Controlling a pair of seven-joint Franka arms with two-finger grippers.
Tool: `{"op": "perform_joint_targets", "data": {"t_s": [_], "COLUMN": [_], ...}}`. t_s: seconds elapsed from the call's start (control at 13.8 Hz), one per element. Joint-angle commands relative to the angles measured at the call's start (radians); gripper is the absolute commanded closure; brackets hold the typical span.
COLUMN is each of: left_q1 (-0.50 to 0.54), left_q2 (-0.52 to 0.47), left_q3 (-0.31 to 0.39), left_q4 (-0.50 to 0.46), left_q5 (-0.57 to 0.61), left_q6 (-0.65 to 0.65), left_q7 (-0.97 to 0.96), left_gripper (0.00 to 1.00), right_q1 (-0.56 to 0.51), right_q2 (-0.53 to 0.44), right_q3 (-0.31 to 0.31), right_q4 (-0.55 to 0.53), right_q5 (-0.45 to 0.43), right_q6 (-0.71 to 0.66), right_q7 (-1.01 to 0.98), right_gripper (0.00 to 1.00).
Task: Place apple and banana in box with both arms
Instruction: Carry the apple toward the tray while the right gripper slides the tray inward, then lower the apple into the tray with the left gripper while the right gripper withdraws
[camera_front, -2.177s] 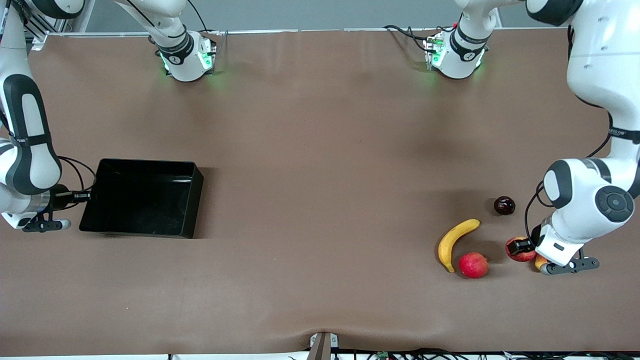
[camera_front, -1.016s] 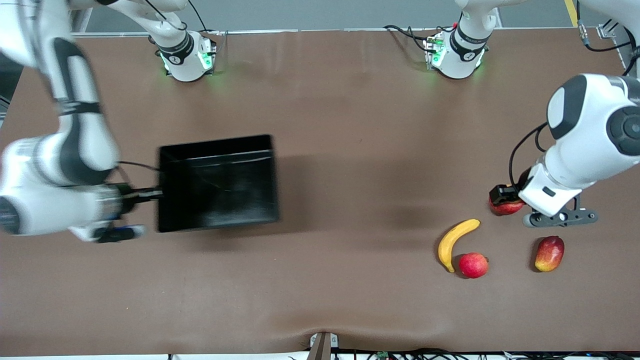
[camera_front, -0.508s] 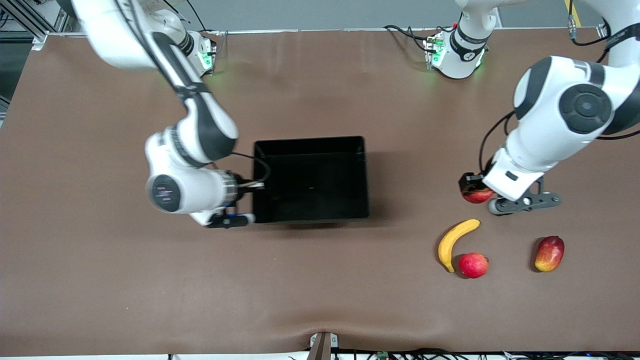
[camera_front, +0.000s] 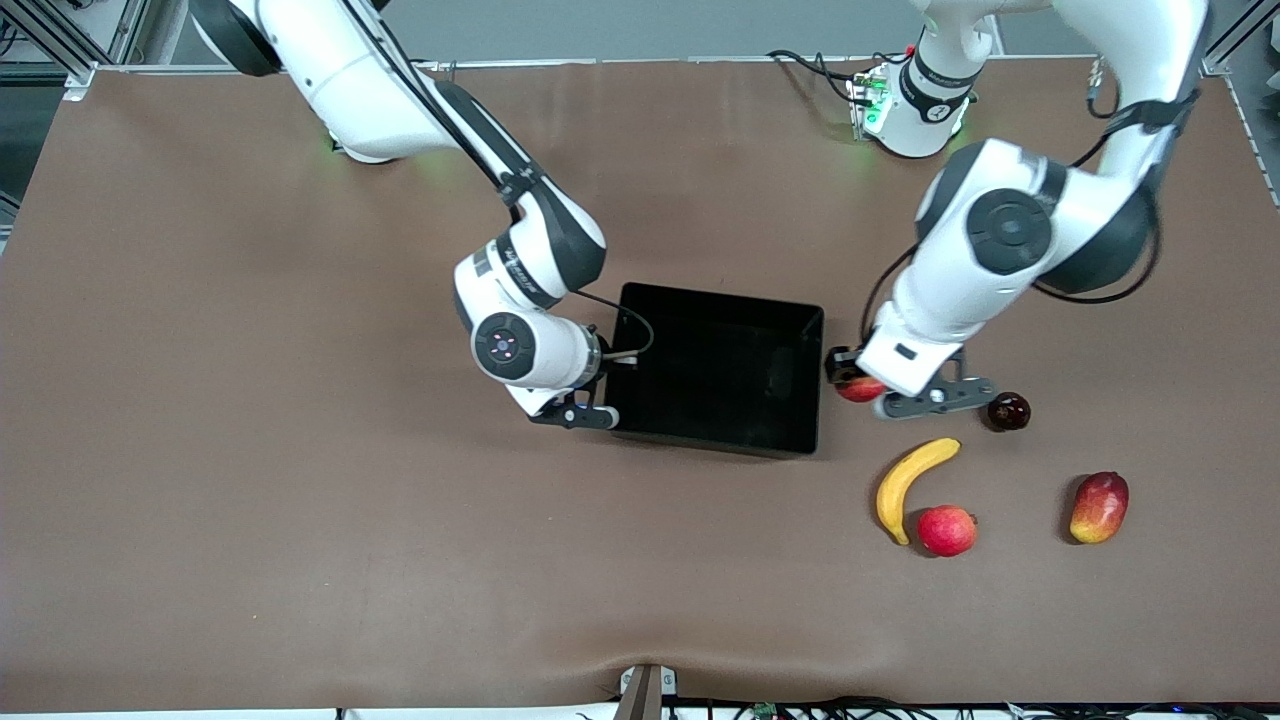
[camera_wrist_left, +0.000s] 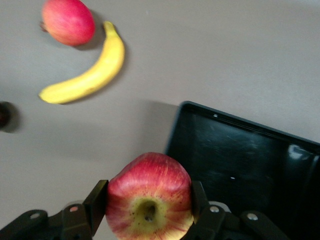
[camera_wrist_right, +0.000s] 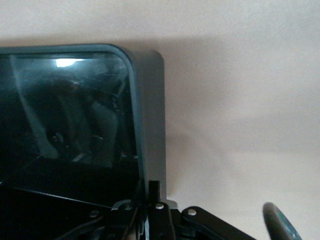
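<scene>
At centre frame in the front view, the right gripper (camera_front: 612, 388) has its fingers pressed together on the wall of the shallow glossy black plastic box (camera_front: 790, 385), pinching the rim on the side toward the right arm's end of the brown table (camera_front: 300, 560); the right wrist view shows that pinch on the thin wall (camera_wrist_right: 150, 150). Just right of the box, the left gripper (camera_front: 850, 385) pinches the small round red apple with yellowish streaks (camera_front: 860, 389) between its fingers, hanging just outside the box's wall. In the lower right of the frame, the curved yellow banana (camera_front: 908, 484) lies on the table, touching or nearly touching a uniformly pinkish-red round fruit (camera_front: 946, 530).

The apple hangs well higher than the rim, but the one-sided pinch might let the box swing or slip.
</scene>
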Motion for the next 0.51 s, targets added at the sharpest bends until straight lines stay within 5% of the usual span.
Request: {"op": "perform_joint_targets", "data": {"t_s": [0.0,0.15,0.44], "left_q1": [-0.037,-0.076,-0.147], "left_q2": [0.020,0.072,0.177], "left_q3": [-0.002,-0.003,-0.003], "left_q4": [-0.052,-0.057,-0.048], "left_q5": [0.064,0.148,0.277], "left_q6": [0.084,0.119,0.184], "left_q7": [-0.124,-0.234,-0.409], "left_gripper": [1.00,1.00,1.00], "right_q1": [0.009,-0.039,-0.152], "right_q2": [-0.003,-0.046,-0.088], "right_q3": [-0.014,-0.017,-0.050], "right_q4": [0.027,0.070,0.336], "right_q5": [0.012,0.007,-0.109], "right_q6": [-0.001,-0.067,-0.479], "right_q7": [0.024,0.025,-0.022], "right_gripper": [0.00,0.00,0.00]}}
